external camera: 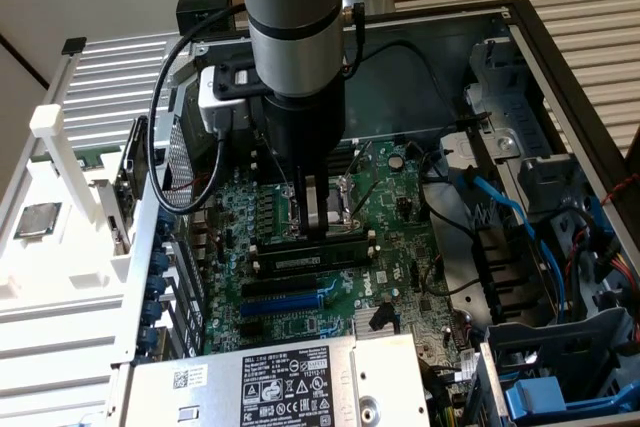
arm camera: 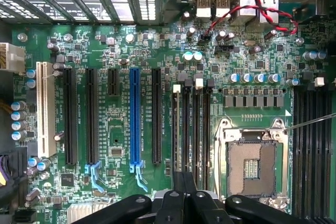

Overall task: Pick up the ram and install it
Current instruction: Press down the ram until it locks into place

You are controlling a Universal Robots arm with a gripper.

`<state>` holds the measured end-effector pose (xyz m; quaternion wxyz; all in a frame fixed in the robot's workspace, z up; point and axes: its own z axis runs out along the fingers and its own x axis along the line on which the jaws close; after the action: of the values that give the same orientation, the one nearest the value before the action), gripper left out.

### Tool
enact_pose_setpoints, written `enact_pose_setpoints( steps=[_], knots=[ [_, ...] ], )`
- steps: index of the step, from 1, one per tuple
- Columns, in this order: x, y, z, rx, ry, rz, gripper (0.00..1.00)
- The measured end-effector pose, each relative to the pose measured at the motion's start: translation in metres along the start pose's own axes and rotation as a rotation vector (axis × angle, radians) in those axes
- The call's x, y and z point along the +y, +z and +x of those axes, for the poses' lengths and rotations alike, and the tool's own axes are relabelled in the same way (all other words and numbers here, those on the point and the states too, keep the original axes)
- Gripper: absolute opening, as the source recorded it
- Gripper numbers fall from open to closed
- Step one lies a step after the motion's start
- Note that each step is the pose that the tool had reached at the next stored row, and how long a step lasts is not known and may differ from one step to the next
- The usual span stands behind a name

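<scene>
Open computer case on the bench, side panel off, green motherboard point(external camera: 330, 247) laid bare. Closest in, the gripper point(external camera: 318, 215) hangs straight down over the memory slots point(arm camera: 191, 129), its fingers point(arm camera: 185, 203) pinched together with no gap between them. Right at the fingertips lies the ram point(external camera: 310, 243), a long thin stick lying lengthwise in a slot just beside the empty processor socket point(arm camera: 251, 169). The fingertips meet its top edge about halfway along; whether they clamp it or merely press on it I cannot tell.

It looks like the seating stage, the stick already lined up in its slot. To do this well, my call: push straight down and centred, so both ends sink evenly and the end latches catch; a tilted push could jam one end high.

Just past the fingers, further slots run parallel to the stick, then the blue expansion slot point(external camera: 287, 300). Beyond that, toward the exterior view's right, blue cables point(external camera: 505, 209) snake along the drive bays. Well off to the exterior view's left, a square silver chip point(external camera: 36, 220) rests on a white rack point(external camera: 60, 277).
</scene>
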<state>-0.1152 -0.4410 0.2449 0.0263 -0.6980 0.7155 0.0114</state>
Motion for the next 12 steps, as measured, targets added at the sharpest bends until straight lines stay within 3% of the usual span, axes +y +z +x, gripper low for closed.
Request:
enact_pose_setpoints(
  steps=[12],
  knots=[
    [-0.0001,-0.0005,0.0000,0.0000,0.006,0.0004,0.10]
  ],
)
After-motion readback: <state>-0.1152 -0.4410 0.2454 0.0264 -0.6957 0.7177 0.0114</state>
